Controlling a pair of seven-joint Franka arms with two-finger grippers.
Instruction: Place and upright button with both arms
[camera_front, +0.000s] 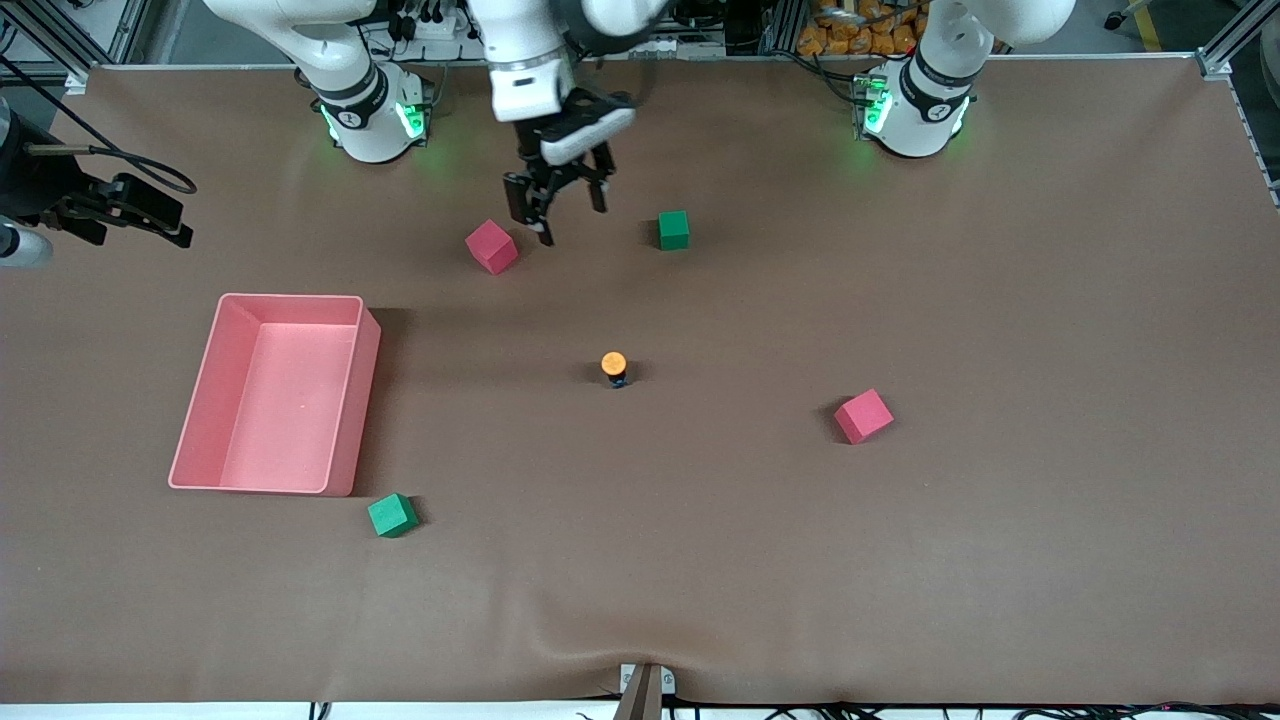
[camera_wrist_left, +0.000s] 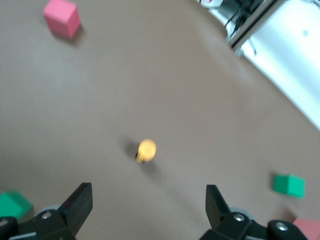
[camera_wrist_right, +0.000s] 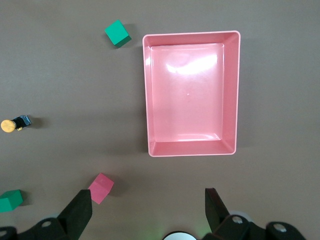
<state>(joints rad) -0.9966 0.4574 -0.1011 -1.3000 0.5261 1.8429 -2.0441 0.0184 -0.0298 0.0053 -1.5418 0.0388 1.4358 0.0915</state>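
The button stands on the brown table near its middle, orange cap up, black body below. It also shows in the left wrist view and at the edge of the right wrist view. My left gripper is open and empty, up in the air between a pink cube and a green cube; the button lies well ahead of its fingers. My right gripper is open and empty, high over the table by its own base, and shows at the left edge of the front view.
A pink bin, empty, stands toward the right arm's end, also in the right wrist view. A green cube lies nearer the front camera than the bin. A second pink cube lies toward the left arm's end.
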